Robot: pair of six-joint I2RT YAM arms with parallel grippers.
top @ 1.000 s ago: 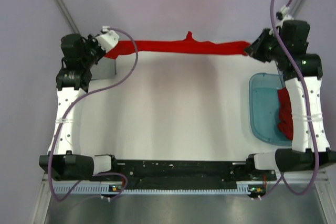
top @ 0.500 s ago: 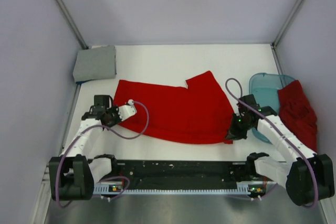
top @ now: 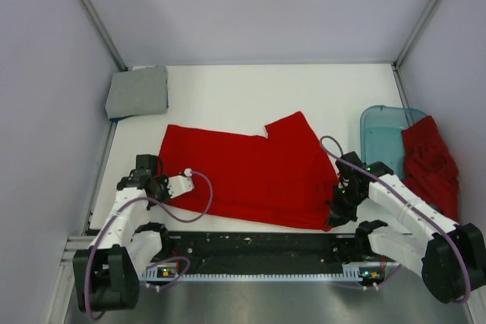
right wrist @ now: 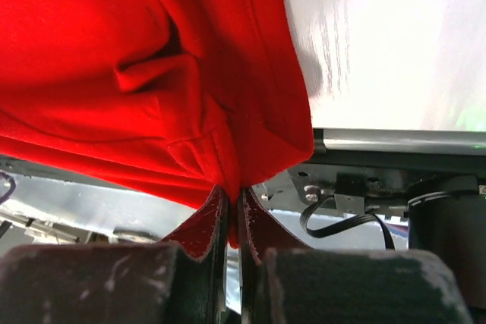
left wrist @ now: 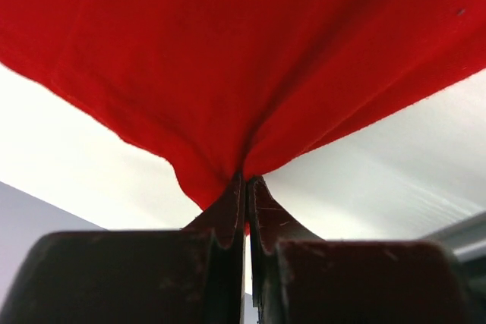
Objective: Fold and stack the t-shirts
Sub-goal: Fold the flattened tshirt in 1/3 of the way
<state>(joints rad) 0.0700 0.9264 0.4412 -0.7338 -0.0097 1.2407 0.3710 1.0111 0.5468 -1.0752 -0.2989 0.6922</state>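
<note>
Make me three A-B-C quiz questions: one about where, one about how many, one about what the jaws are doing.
1. Where is the grey shirt? A) far left corner of the table B) near right corner C) middle
2. How many shirts show? A) two B) three C) five
3. What are both arms' jaws doing? A) wide open B) shut on the bright red shirt C) shut on nothing
Answers: 1 A: it lies by the far left edge. 2 B: grey, bright red, and the dark red shirt. 3 B: both wrist views show red cloth pinched.

Tub (top: 380,140) right of spread t-shirt (top: 250,176)
</note>
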